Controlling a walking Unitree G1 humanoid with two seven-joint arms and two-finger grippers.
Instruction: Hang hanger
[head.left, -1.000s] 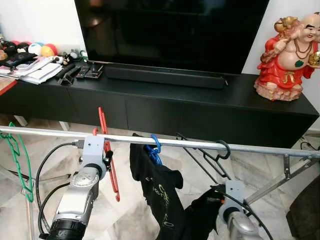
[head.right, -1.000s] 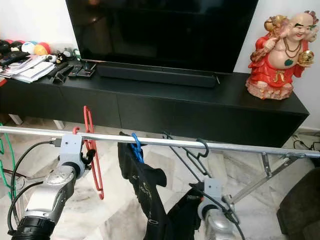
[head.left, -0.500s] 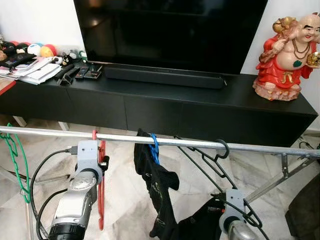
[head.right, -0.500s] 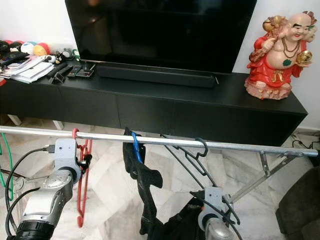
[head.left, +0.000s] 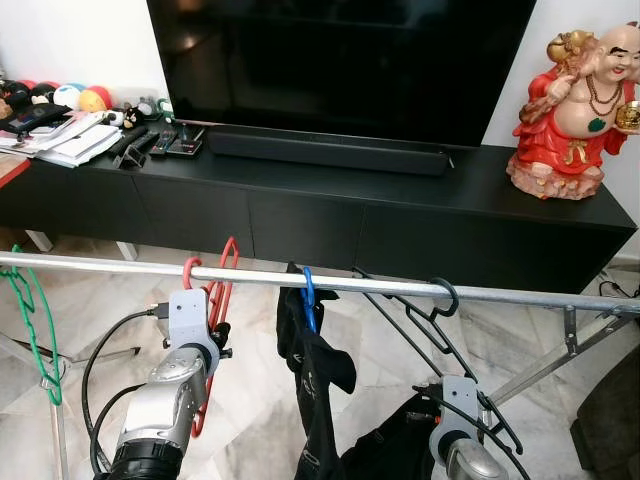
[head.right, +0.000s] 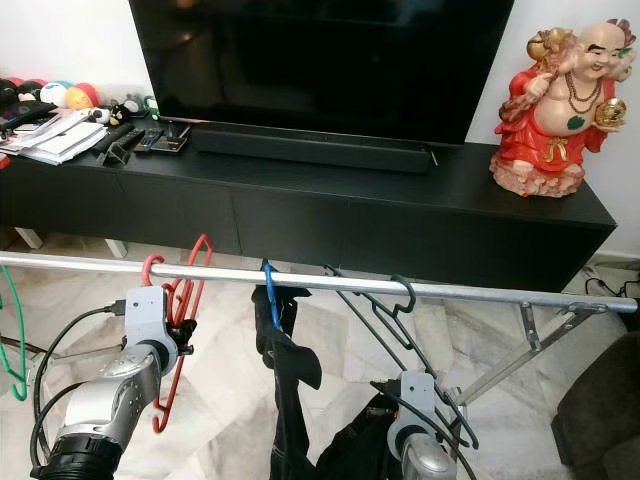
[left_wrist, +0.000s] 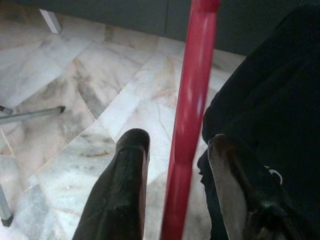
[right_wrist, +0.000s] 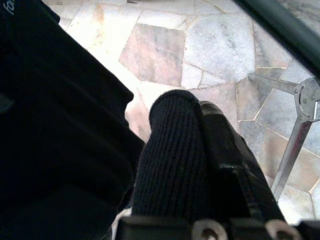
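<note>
Rail (head.left: 400, 288): long silver bar of a drying rack, crossing before a black TV cabinet (head.left: 420, 225). Black garment (head.left: 318, 370): on a blue hanger (head.left: 309, 298), mid-rail. Black hanger (head.left: 440, 320): hooked further right, bare. Red hanger (head.left: 212, 300): hook over the rail left of the garment, body tilted. Judged light, stiff plastic, smooth and apt to swing; best held on a straight bar near the hook. Left gripper (left_wrist: 172, 165): jaws released, bar between them, not clamped. Right gripper (right_wrist: 200, 150): low by the garment, jaws closed on its ribbed cuff.
</note>
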